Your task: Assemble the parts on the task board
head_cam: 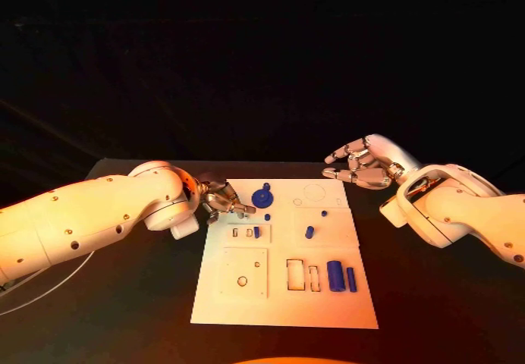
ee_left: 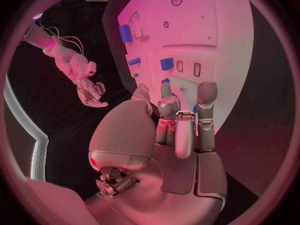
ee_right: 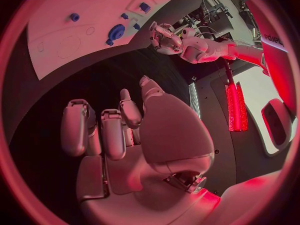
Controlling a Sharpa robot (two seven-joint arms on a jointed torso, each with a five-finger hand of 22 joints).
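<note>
The task board looks like smooth, matt white plastic, and the blue parts on it like plain plastic with a slight sheen. Beside the board, the left hand and right hand show polished silver metal; the table is matt black.

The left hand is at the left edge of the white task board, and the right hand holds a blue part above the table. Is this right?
Not quite. The right hand holds nothing: the right wrist view shows its silver fingers curled over bare black table. The left hand is indeed at the white task board's left edge.
</note>
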